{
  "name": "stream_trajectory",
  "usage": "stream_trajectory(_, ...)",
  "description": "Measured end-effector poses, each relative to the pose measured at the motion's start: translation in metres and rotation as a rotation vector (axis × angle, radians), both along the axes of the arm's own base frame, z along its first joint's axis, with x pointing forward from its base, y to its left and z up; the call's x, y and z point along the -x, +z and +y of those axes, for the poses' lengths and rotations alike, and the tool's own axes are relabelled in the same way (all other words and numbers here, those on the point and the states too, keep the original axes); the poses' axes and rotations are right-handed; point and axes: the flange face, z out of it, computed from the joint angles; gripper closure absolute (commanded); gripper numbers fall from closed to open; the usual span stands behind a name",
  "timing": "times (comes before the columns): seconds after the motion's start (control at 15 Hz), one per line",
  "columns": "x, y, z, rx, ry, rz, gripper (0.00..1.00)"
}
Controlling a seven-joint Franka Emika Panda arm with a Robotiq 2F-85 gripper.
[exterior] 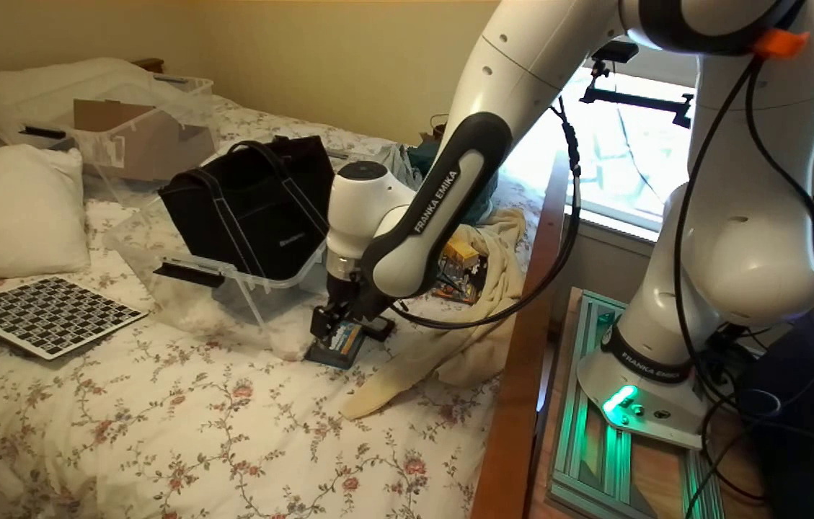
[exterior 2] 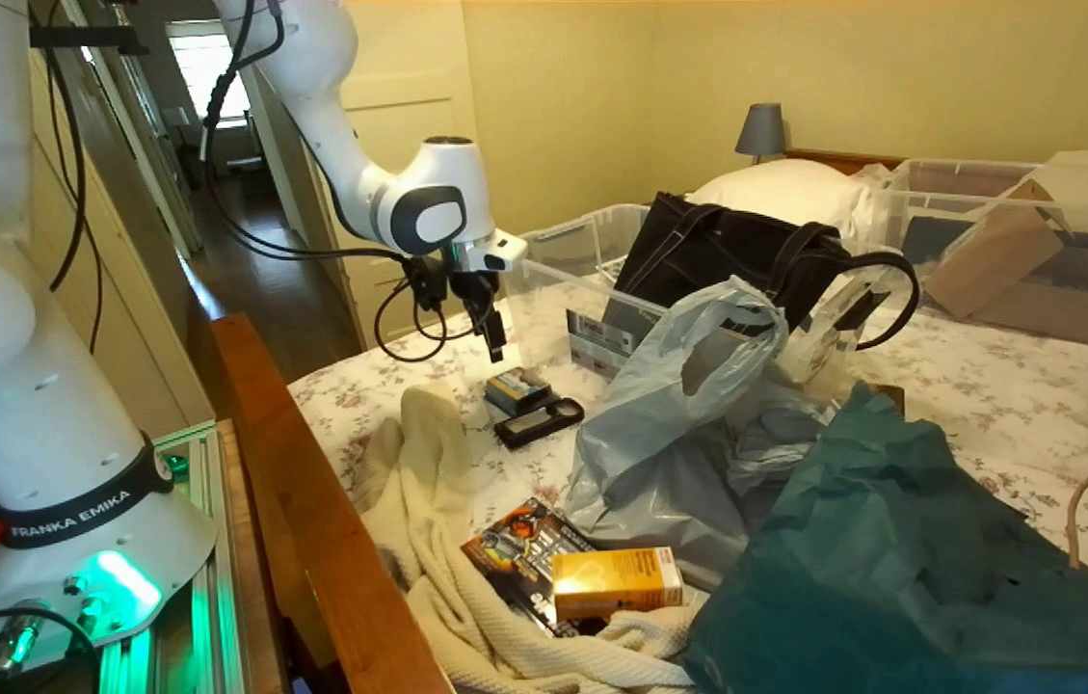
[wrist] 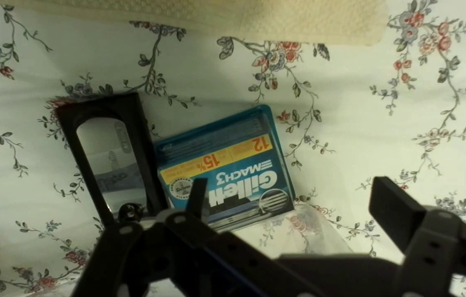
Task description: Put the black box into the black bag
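Jaws wide open w/ nothing held, but 1 finger (wrist: 197, 196) seems over the Gillette Mach3 pk (wrist: 224, 165), so dropping str. down cd jam it or shove the adj. magnifier (wrist: 111, 152).

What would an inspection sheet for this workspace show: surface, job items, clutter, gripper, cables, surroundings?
Surface: white floral-print bedspread, creased.
Box: flat rectangular blue-and-black Gillette pack, likely the one meant, lying on the bedspread.
Bag: large boxy black soft-sided bag, tilted in a clear plastic bin.
Clutter: black rectangular frame with a clear panel, beside the pack; cream textured cloth; grey plastic bag; crumpled teal bag; yellow rectangular carton.
Gripper: black two-finger gripper, open near the pack, holding nothing.
Cables: black cable hanging in a loop beside the white robot arm.
Surroundings: brown wooden bed rail, bright window, grey lampshade.
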Motion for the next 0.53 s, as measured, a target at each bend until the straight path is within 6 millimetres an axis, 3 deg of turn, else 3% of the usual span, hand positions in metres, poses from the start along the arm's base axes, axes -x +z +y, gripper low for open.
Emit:
stream_trajectory(0.27,-0.004,-0.005,0.000,0.000,-0.001,0.003,0.00)
stream_trajectory(0.53,-0.006,-0.012,-0.014,0.081,-0.058,0.056,0.00)
